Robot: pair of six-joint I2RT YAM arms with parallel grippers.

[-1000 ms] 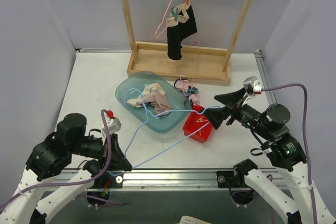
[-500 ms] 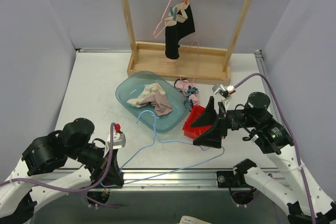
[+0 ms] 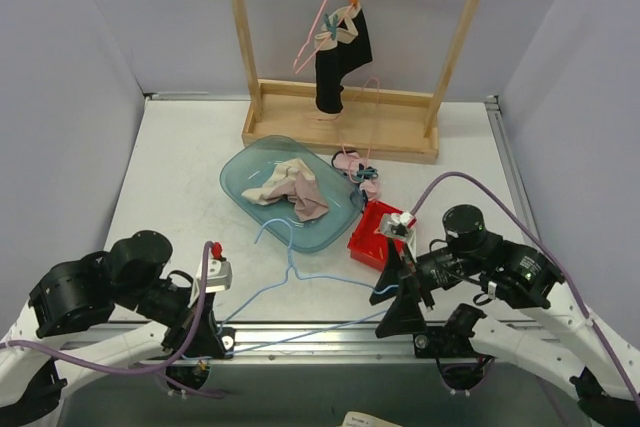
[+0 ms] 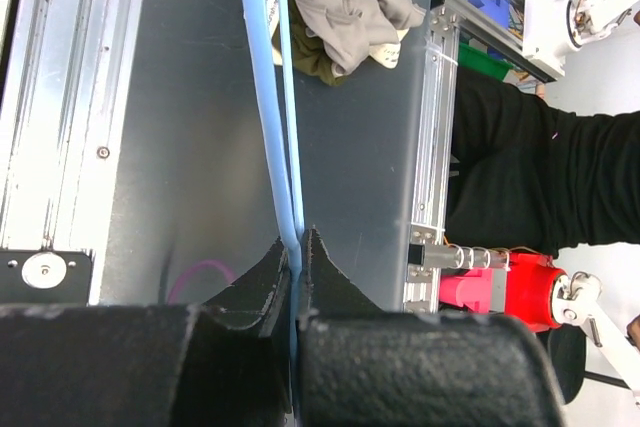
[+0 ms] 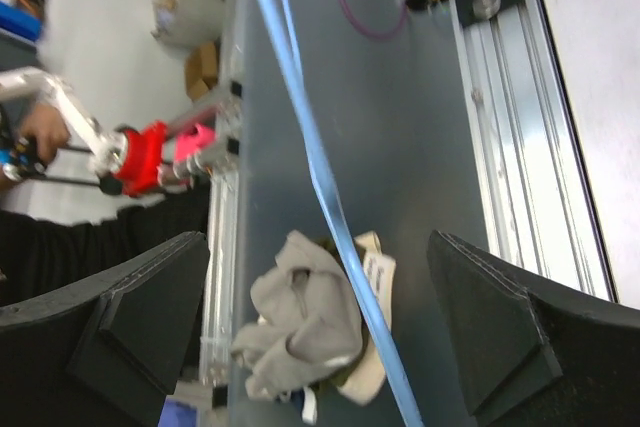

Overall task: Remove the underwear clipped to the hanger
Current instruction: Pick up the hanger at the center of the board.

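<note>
The left gripper [image 4: 297, 247] is clamped on the blue hanger [image 4: 262, 97], holding it low at the near edge, probably to set it aside. The right gripper [image 5: 318, 242] is spread wide and holds nothing. The black underwear [image 3: 340, 62] hangs clipped to the pink hanger [image 3: 325, 9], and the pale underwear [image 3: 295, 187] lies in the tray [image 3: 232, 169].

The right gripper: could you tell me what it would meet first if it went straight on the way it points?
Probably the blue hanger, whose wire crosses inside the open right gripper; beyond lies a grey cloth, though depth is unclear.
</note>
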